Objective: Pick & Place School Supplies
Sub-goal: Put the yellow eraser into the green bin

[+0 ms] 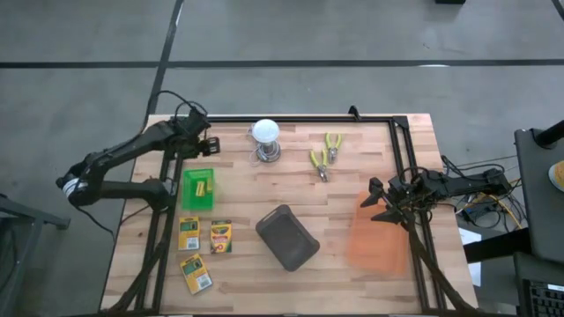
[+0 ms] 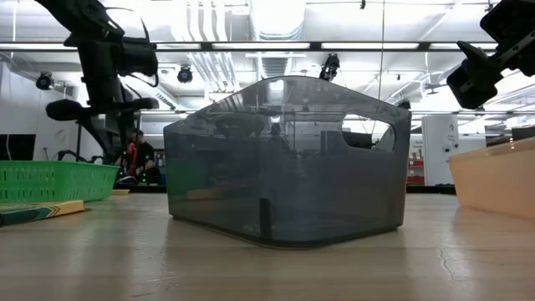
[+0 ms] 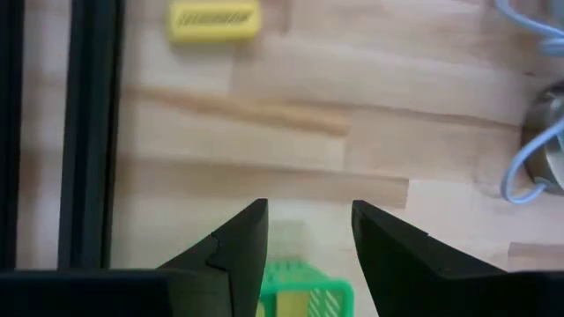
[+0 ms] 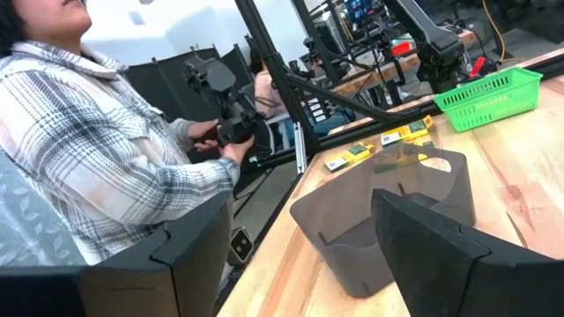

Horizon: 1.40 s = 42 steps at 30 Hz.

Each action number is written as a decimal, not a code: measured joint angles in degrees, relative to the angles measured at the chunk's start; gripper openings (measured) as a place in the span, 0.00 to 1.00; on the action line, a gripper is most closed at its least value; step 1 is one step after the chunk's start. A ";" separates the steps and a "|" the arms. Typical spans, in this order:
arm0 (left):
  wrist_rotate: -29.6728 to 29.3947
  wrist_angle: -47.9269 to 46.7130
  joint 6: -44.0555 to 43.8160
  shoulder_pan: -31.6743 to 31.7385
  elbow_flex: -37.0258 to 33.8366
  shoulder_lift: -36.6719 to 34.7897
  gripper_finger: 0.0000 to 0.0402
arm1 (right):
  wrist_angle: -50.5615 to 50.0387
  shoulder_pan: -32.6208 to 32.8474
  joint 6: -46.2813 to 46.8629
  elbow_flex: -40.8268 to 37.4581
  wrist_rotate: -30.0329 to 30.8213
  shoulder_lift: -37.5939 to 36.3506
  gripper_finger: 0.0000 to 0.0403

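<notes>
L gripper (image 1: 204,143) hovers above table just behind green basket (image 1: 198,189), fingers apart, nothing between them. Small yellow pieces lie in basket; three boxes (image 1: 204,249) on wood nr front-left corner. R gripper (image 1: 377,201) over orange bin (image 1: 379,239), jaws wide, empty. Grey bin (image 1: 287,237) mid-table.

The left arm reaches in from the left edge of the surface, elbow bent, its wrist raised near the far-left corner. The left claw (image 1: 201,141) points down — its two dark fingers (image 3: 238,251) stand apart with nothing between them. The right arm comes in from the right edge, held low and level, and the right claw (image 1: 377,201) has its fingers (image 4: 436,242) spread wide — empty.
</notes>
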 joint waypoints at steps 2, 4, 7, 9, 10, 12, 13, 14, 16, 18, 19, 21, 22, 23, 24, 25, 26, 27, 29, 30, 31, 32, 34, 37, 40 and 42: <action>0.59 1.01 4.34 1.07 0.00 0.00 0.42 | -0.01 -0.01 0.00 0.00 0.01 0.00 0.66; 2.04 0.53 5.95 2.40 0.00 0.19 0.42 | 0.01 -0.02 0.00 0.00 0.02 -0.02 0.66; 3.69 -0.93 6.76 4.66 -0.02 1.21 0.42 | 0.01 -0.01 0.00 0.00 0.02 -0.01 0.66; 4.35 -1.52 5.97 6.18 -0.04 2.08 0.42 | 0.01 -0.01 0.00 0.00 0.00 0.00 0.65; 4.94 -1.60 4.28 6.90 -0.04 2.49 0.42 | 0.01 0.00 0.00 0.00 0.01 -0.02 0.65; 5.32 -2.03 -1.01 8.06 -0.06 3.25 0.42 | 0.01 -0.02 0.00 0.00 0.00 0.00 0.64; 5.68 -1.94 -3.86 8.57 -0.07 3.58 0.42 | 0.01 -0.01 0.00 0.00 0.00 -0.01 0.64; 6.25 -1.86 -6.67 9.03 -0.07 3.85 0.42 | 0.01 -0.02 0.00 0.00 0.02 -0.02 0.64; 7.26 -1.71 -12.64 9.60 -0.07 4.33 0.42 | 0.01 -0.01 0.00 0.00 0.00 -0.01 0.64; 8.01 -0.97 -18.63 9.97 -0.07 4.92 0.42 | -0.01 -0.01 0.00 0.00 0.01 -0.01 0.65; 8.00 -0.40 -21.33 10.07 -0.07 5.18 0.42 | -0.01 -0.02 0.00 0.00 0.02 -0.01 0.65; 8.00 1.71 -25.69 10.11 -0.07 5.84 0.42 | 0.01 -0.01 0.00 0.00 0.01 0.00 0.66; 7.98 2.86 -27.48 10.11 -0.07 6.22 0.42 | -0.01 -0.02 0.00 0.00 0.02 0.00 0.66; 8.00 3.78 -29.11 10.11 -0.07 6.65 0.42 | 0.00 -0.02 0.00 0.00 0.02 -0.01 0.66; 8.00 4.69 -30.49 10.11 -0.07 7.09 0.42 | -0.01 0.00 0.00 0.00 0.00 0.00 0.66; 7.99 5.71 -31.34 10.11 -0.07 7.59 0.42 | 0.01 -0.02 0.00 0.00 0.00 0.00 0.66; 7.97 6.68 -32.10 10.17 -0.07 8.12 0.42 | 0.01 0.00 0.00 0.00 0.02 0.00 0.66; 7.86 7.44 -32.71 10.32 -0.07 8.63 0.42 | 0.00 -0.01 0.00 0.00 0.01 0.00 0.66; 7.81 8.14 -35.24 10.69 -0.07 9.70 0.42 | 0.01 -0.02 0.00 0.00 0.00 0.00 0.66; 7.72 8.06 -36.88 10.87 -0.07 10.26 0.42 | 0.01 -0.01 0.00 0.00 0.01 0.00 0.65; 7.69 8.01 -38.50 11.06 -0.07 10.75 0.42 | 0.00 -0.01 0.00 0.00 0.01 0.00 0.65; 7.51 8.05 -40.06 11.16 -0.07 11.17 0.42 | -0.01 0.00 0.00 0.00 0.00 0.00 0.65; 6.81 8.05 -42.67 11.32 -0.03 11.88 0.42 | 0.01 -0.01 0.00 0.00 0.00 0.00 0.64; 3.55 8.79 -45.13 11.38 0.00 12.29 0.42 | 0.01 -0.02 0.00 0.00 0.02 0.00 0.64; -0.45 9.93 -46.08 11.38 0.02 12.35 0.42 | 0.00 -0.02 0.00 0.00 0.02 0.00 0.65; -2.17 10.15 -47.65 11.38 0.04 12.33 0.42 | -0.01 -0.02 0.00 0.00 0.02 0.00 0.65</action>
